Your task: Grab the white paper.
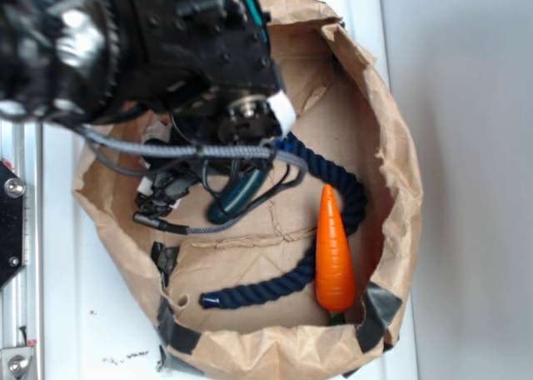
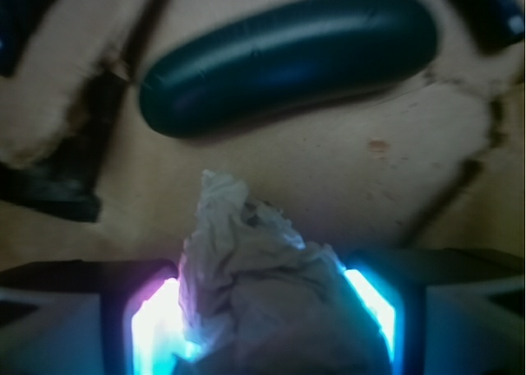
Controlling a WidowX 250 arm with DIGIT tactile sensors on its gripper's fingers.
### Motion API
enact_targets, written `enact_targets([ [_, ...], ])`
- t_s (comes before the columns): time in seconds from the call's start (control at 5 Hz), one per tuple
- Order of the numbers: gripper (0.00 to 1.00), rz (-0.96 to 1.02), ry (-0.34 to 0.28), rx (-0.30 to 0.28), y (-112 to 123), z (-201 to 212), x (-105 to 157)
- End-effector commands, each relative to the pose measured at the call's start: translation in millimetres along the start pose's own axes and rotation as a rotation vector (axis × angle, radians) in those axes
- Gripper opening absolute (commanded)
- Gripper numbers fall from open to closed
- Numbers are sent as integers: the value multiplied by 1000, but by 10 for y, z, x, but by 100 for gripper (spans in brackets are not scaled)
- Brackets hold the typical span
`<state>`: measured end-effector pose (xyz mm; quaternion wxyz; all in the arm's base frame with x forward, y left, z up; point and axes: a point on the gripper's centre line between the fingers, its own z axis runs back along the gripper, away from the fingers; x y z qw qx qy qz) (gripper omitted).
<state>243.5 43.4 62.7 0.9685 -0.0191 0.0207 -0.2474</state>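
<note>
The white paper, a crumpled off-white wad, sits between my gripper's two glowing pads in the wrist view. It touches both pads and its wrinkled tip pokes out past them. The gripper looks shut on it. Just beyond lies the dark green cucumber toy on the brown bag floor. In the exterior view the black arm covers the upper left of the bag and hides much of the gripper and the paper. The end of the cucumber toy shows under it.
Everything lies inside a large brown paper bag with torn, rolled-down walls patched with grey tape. An orange carrot toy lies at the right. A dark blue rope curves around the carrot. Grey cables hang from the arm.
</note>
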Motion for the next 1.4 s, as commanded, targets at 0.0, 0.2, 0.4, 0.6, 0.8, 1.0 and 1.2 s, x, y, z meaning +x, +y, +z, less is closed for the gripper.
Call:
enact_targets([
  [0.0,0,158,-48,95,-165,639,288],
  [0.2,0,409,-52,97,-337,930,348],
  [0.4,0,473,-97,101,-410,1096,396],
  [0.6,0,497,-199,97,-359,1230,400],
  [0.8,0,495,-316,141,-381,1232,363],
  [1.0,0,501,-403,165,-429,1188,324],
  [1.2,0,523,-334,187,-427,1218,408],
])
